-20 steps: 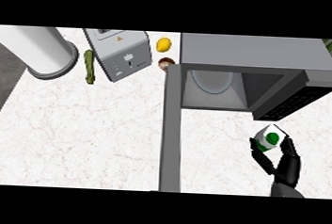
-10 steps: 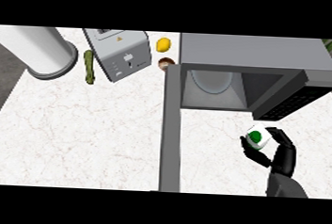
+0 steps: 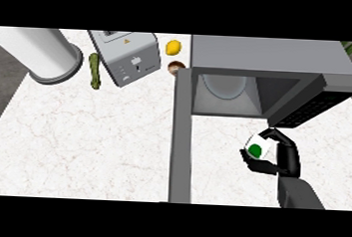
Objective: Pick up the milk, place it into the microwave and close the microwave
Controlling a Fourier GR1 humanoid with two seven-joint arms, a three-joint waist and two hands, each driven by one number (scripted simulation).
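A small white milk carton (image 3: pixel 258 145) with a green cap is held in my right hand (image 3: pixel 275 156), fingers and thumb curled round it. The hand hovers just in front of the open microwave (image 3: pixel 270 60), below its right front corner. The microwave's cavity (image 3: pixel 232 93) shows a pale turntable inside. Its door (image 3: pixel 181 135) stands swung open, running down the view as a long grey bar left of the hand. My left hand does not show.
A grey toaster (image 3: pixel 126 56) sits at the back, with a green vegetable (image 3: pixel 94 71) and a large white cylinder (image 3: pixel 38 52) to its left. A lemon (image 3: pixel 172 46) and a brown round item (image 3: pixel 176 66) lie near the microwave's left side.
My right hand has carried the milk carton leftward and farther in, closer to the microwave's opening. Nothing else moved.
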